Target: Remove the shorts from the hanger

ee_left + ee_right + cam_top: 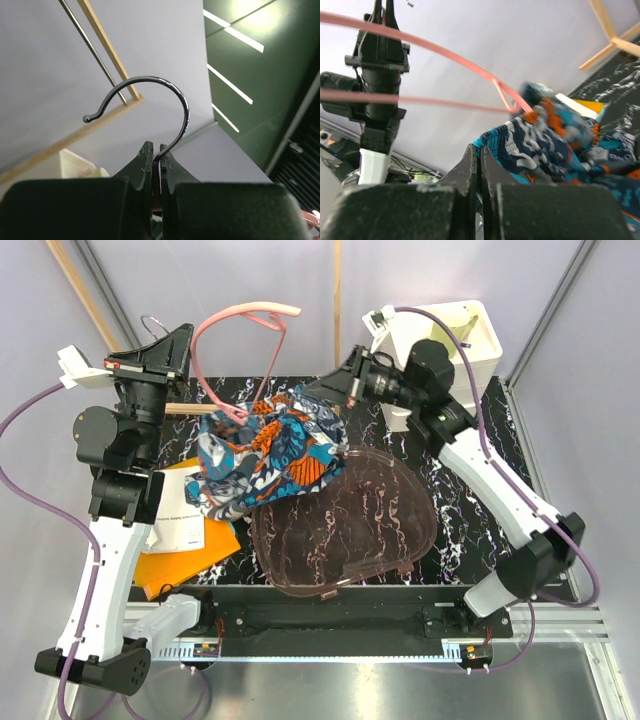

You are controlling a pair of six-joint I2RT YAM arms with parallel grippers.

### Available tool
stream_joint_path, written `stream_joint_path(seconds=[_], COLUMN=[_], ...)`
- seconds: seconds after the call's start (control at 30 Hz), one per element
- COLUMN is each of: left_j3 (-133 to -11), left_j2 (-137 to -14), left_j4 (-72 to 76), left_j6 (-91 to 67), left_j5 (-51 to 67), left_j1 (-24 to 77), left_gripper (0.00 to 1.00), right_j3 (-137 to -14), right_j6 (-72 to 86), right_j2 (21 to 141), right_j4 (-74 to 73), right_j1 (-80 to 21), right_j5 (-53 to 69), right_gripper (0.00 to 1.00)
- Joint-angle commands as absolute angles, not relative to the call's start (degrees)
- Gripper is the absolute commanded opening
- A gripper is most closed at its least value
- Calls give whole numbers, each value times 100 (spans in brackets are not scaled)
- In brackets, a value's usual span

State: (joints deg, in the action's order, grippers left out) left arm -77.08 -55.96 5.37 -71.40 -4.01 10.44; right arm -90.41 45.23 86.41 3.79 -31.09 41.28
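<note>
At the far left, left end effector [156, 150] gripping hanger [250, 308] hook [150, 82], right end effector [479, 152] pinching the shorts [270, 450] edge

- Saw a busy blue, teal, orange, white and black print on the shorts [270, 455].
- Noted salmon pink along the hanger [250, 308].
- Found white-veined black marbling on the table [460, 545].
</note>
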Motion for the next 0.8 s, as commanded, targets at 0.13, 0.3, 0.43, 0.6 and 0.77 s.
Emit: stream_joint_path(seconds=[0.13, 0.3, 0.43, 0.6, 0.77], left_j3=[-8209, -8209, -8253, -8192, -7657], left_j2=[-4993, -4246, -3657, -3173, -2892], left_j4=[942, -270, -1437, -2188, -2338], left_j6=[-7130, -5814, -4669, -3631, -3218], left_j5=[808, 775, 19, -896, -1379], left_j1=[1037, 1037, 1037, 1037, 1037], left_gripper=[0, 0, 0, 0, 0], right_j3=[-10993, -12846, -14753, -16285, -15699], right_j6=[4835, 4483, 4192, 4868, 4940], right_j2=[9746, 10387, 10967, 11250, 10488], right_j4=[432, -657, -1721, -1881, -1600], right_j1=[-3261, -3252, -3182, -2760, -2435], right_j5=[4385, 4395, 4237, 4271, 4412], right_gripper=[0, 0, 0, 0, 0])
